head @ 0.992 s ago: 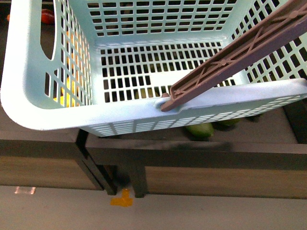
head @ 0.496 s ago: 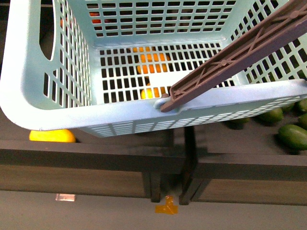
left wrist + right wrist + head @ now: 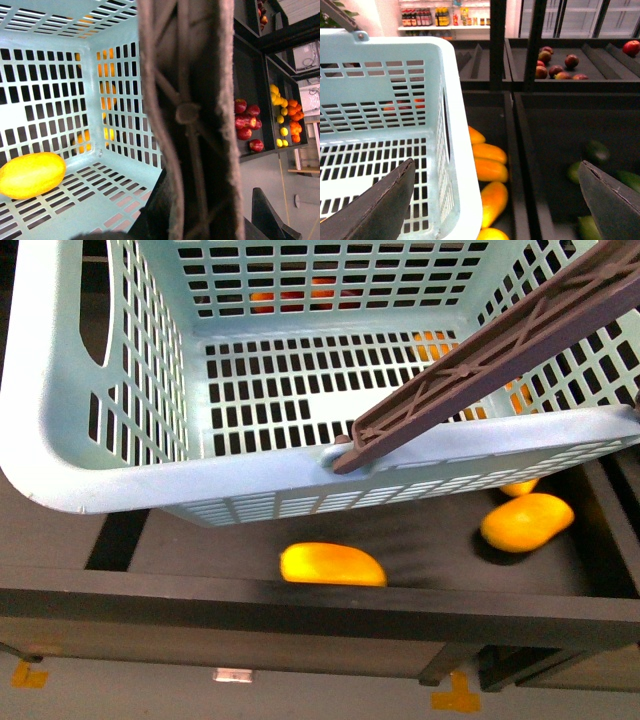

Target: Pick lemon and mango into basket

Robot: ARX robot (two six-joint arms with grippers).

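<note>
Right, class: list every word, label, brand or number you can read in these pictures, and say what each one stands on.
No text can be read in any view.
Small white tag on the front of the dark wooden shelf: blurred, unreadable.
Labels on the row of bottles on the far shelf: too small to read.
Light-blue slotted plastic basket and its brown handle: no lettering visible.
</note>
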